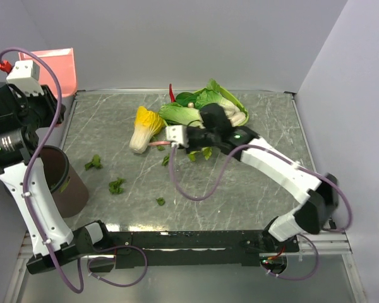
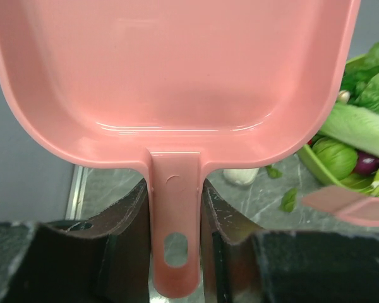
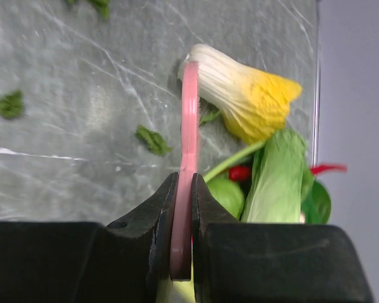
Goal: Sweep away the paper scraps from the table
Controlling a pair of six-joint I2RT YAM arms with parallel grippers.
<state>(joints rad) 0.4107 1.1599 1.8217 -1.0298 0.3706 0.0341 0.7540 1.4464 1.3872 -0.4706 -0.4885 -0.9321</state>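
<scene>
Several small dark-green paper scraps lie on the grey marble table point(image 1: 252, 189): one point(image 1: 93, 163) near the left, one point(image 1: 116, 185) below it, one point(image 1: 160, 201) near the front and one point(image 1: 165, 160) by my right gripper. My left gripper point(image 2: 175, 218) is shut on the handle of a pink dustpan point(image 2: 177, 76), raised off the far-left corner of the table point(image 1: 54, 66). My right gripper point(image 3: 183, 208) is shut on a thin pink flat tool point(image 3: 189, 120). Its tip reaches the white base of the yellow-and-white cabbage point(image 3: 246, 101). A scrap point(image 3: 153, 139) lies just in front of the tool.
A round dark brown bin point(image 1: 60, 180) stands at the left edge under my left arm. A pile of large greens with a red chilli point(image 1: 208, 104) sits at the back centre, the yellow cabbage point(image 1: 145, 126) to its left. Grey walls close in the back and right.
</scene>
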